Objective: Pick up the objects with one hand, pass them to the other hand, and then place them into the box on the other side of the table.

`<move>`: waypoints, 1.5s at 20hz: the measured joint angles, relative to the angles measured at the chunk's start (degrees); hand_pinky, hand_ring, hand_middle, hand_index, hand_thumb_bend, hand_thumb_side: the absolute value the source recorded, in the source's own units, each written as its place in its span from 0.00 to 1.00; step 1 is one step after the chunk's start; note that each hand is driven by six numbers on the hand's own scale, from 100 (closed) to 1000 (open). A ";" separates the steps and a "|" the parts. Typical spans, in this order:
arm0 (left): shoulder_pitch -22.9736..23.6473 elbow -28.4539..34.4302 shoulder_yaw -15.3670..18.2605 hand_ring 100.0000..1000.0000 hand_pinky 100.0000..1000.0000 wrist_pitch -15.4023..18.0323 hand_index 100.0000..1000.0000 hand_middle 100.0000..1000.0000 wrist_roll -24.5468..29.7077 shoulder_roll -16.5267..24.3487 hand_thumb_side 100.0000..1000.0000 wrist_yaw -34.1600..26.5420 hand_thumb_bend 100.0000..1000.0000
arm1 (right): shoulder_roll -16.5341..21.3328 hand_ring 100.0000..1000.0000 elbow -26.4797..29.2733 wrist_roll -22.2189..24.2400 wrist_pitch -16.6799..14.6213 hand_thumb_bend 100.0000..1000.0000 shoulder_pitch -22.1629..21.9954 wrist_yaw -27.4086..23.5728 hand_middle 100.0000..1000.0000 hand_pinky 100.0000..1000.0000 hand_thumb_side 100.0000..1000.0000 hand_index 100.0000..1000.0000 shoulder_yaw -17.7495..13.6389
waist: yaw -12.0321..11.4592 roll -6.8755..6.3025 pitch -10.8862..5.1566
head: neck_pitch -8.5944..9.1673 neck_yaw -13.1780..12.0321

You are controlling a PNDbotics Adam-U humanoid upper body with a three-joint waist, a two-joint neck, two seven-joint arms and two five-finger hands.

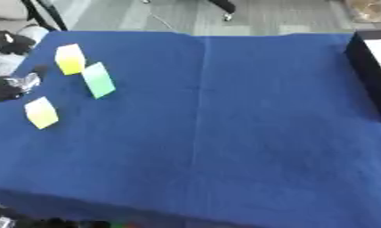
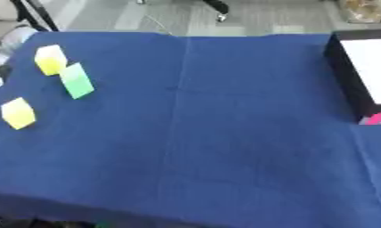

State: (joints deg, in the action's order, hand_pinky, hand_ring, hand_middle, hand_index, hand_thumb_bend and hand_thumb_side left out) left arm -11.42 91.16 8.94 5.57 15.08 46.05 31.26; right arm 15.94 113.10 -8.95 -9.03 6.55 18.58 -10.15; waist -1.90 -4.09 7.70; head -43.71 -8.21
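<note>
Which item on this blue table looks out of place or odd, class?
Nothing is spilled or damaged. A small pink object lies outside the black box with the white inside, by its near corner. Two yellow blocks and a green block sit apart at far left.

Blue-clothed table (image 1: 224, 133) bearing 2 yellow blocks (image 1: 70, 58) (image 1: 42, 112), 1 green block (image 1: 98, 79) at left, black box (image 2: 357, 73) at right.

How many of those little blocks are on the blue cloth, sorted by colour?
Yellow blocks: 2, one at the far left and one nearer.
Green blocks: 1, between them, touching the far yellow one.
Total: 3 blocks, all on the left of the blue cloth, across from the black box.
</note>
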 measured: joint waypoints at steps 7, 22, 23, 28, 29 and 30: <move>-5.38 -15.55 -3.13 0.64 0.74 1.93 0.78 0.64 4.34 2.32 0.42 5.09 0.29 | 0.14 0.80 0.00 0.28 -0.10 0.00 0.01 0.00 0.76 0.84 0.47 1.00 0.29 | 0.44 -0.03 0.00 | -0.02 -1.22; -10.72 -32.23 -4.96 0.65 0.74 3.34 0.79 0.64 9.43 0.31 0.53 10.76 0.33 | 0.14 0.80 0.00 0.43 -0.17 0.00 0.00 0.00 0.76 0.84 0.47 1.00 0.31 | 0.53 0.08 -0.01 | -0.03 -1.34; -10.89 -32.87 -4.97 0.65 0.74 3.16 0.80 0.65 9.27 0.06 0.53 10.96 0.33 | 0.14 0.80 0.00 0.46 -0.20 0.00 0.00 0.00 0.76 0.84 0.47 1.00 0.31 | 0.56 0.11 -0.01 | -0.03 -1.35; -11.86 -35.86 -4.97 0.65 0.74 1.92 0.80 0.65 7.70 -1.12 0.52 11.84 0.33 | 0.14 0.80 0.00 0.55 -0.28 0.00 0.01 0.00 0.76 0.84 0.47 1.00 0.31 | 0.68 0.24 -0.01 | -0.02 -1.35; -12.07 -36.32 -4.97 0.65 0.74 1.59 0.80 0.65 7.10 -1.31 0.52 12.13 0.33 | 0.14 0.80 0.00 0.57 -0.29 0.00 0.01 0.00 0.76 0.84 0.46 1.00 0.31 | 0.69 0.24 -0.01 | -0.02 -1.35; -12.30 -36.75 -4.97 0.65 0.74 1.25 0.81 0.65 6.47 -1.37 0.52 12.40 0.34 | 0.14 0.80 0.00 0.57 -0.29 0.00 0.01 0.00 0.76 0.84 0.46 1.00 0.31 | 0.70 0.26 -0.01 | -0.02 -1.36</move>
State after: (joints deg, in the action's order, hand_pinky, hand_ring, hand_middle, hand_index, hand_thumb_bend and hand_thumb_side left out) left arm -23.72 54.40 3.97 6.82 21.54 44.68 43.66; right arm 16.07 113.10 -8.38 -9.32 6.57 18.57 -9.84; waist -1.20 -3.83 7.70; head -43.73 -9.57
